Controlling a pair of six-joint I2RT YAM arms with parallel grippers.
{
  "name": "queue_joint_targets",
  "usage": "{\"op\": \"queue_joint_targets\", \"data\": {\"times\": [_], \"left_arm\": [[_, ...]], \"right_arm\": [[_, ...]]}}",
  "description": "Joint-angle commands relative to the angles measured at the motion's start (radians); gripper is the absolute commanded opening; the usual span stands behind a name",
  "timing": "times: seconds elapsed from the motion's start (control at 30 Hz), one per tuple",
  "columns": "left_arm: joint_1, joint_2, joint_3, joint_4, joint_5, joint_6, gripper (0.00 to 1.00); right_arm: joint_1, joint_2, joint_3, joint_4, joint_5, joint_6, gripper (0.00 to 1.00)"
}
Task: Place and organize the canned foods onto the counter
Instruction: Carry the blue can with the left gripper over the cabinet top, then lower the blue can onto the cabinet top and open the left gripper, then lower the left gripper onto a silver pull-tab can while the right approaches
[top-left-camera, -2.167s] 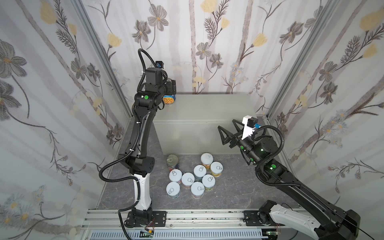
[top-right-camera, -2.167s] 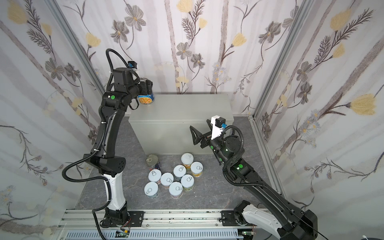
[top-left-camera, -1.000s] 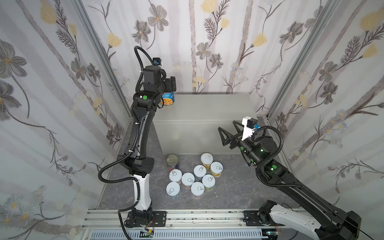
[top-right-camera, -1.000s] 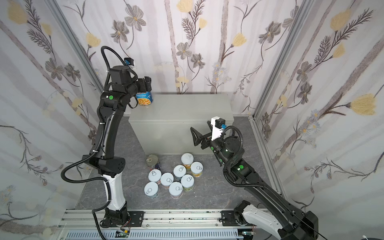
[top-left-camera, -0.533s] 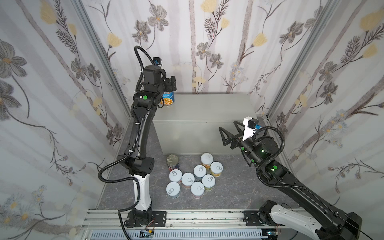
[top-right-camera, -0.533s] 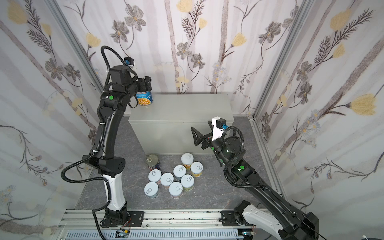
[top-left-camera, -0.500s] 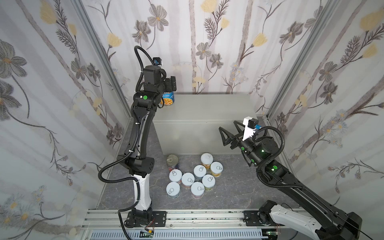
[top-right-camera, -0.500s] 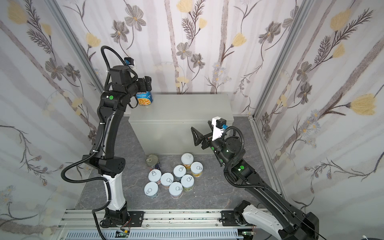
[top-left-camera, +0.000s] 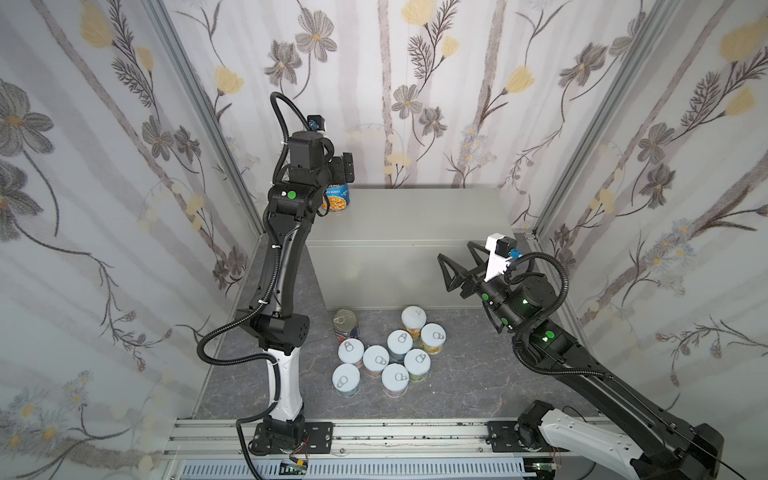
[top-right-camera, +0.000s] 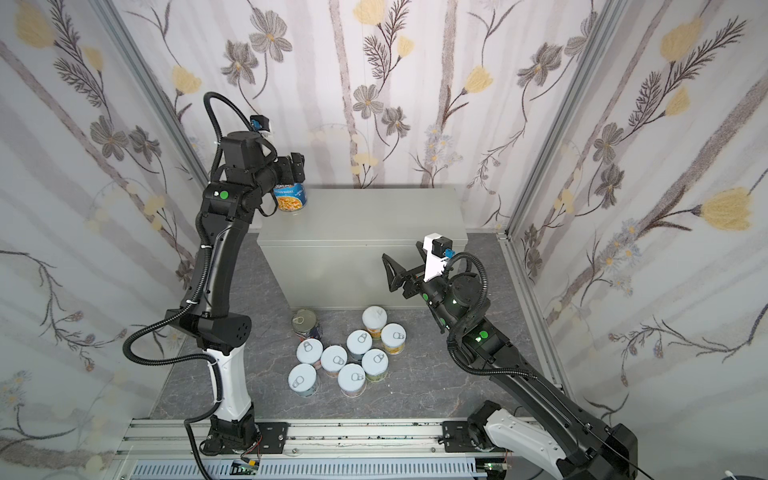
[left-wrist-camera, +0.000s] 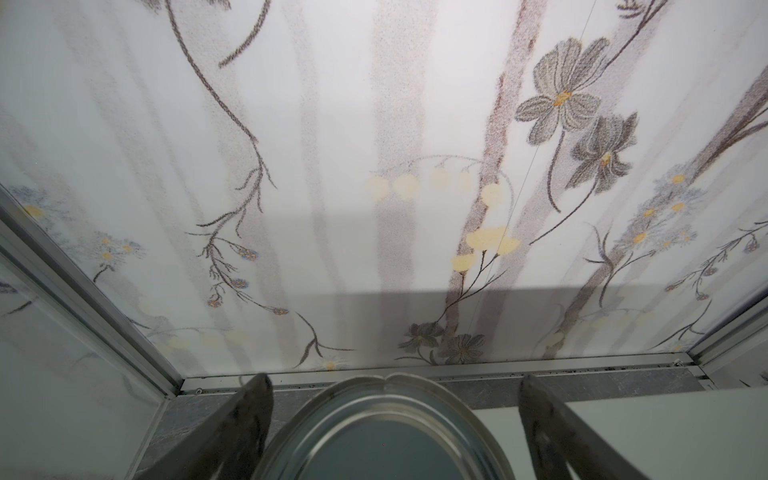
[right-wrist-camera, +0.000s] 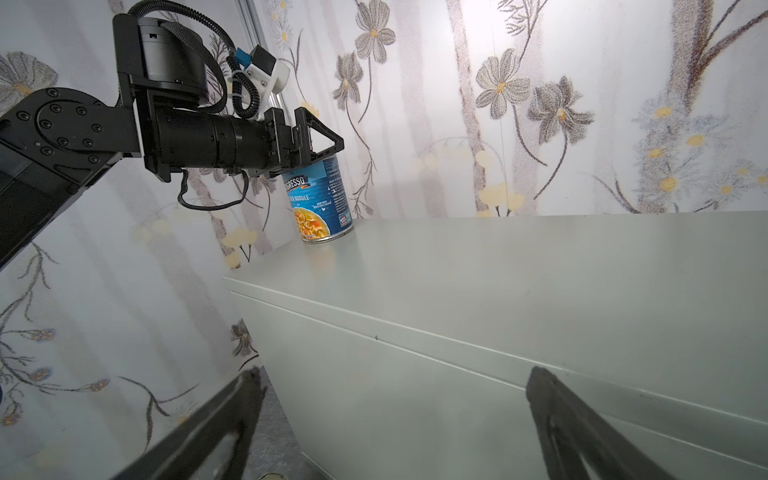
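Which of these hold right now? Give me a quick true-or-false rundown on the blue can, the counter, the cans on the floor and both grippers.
1. The blue can stands upright on the counter, at its back corner on the left arm's side. True.
2. The right gripper holds a pale-lidded can. False: it is open and empty, in front of the counter.
3. Nine cans stand on the floor. True: eight pale-lidded cans and one steel-topped can.
4. Two cans are on the counter. False: only the blue can is.
5. The left gripper has its jaws around the blue can's top. True.
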Motion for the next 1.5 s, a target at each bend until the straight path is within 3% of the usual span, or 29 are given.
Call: {"op": "queue_joint_targets", "data": {"times": [0.0,0.23,0.5,0.73,1.2,1.37,1.47], "left_arm": [[-0.001,-0.001,0.005,0.044,-0.023,-0.009,0.93],[-0.001,-0.038,0.005,0.048,-0.015,0.005,1.00],[-0.001,-0.084,-0.001,0.032,-0.020,0.010,1.00],[-0.003,-0.188,-0.130,0.074,-0.032,0.011,1.00],[-0.017,-0.776,-0.990,0.419,-0.093,-0.016,1.00],[-0.018,-1.019,-1.326,0.496,-0.119,-0.148,1.00],[-0.020,-1.107,-1.442,0.452,-0.103,-0.232,1.00]], "right_arm": [[0.001,0.004,-0.002,-0.003,0.010,-0.015,1.00],[0.001,-0.002,-0.005,-0.009,0.009,-0.017,1.00],[0.001,-0.025,-0.029,0.011,-0.032,-0.023,1.00],[0.002,-0.029,-0.031,0.007,-0.069,-0.032,1.00],[0.022,-0.016,-0.053,0.083,-0.224,-0.040,1.00],[0.064,-0.002,-0.066,0.111,-0.228,-0.052,1.00],[0.094,0.016,-0.079,0.128,-0.191,-0.056,1.00]]}}
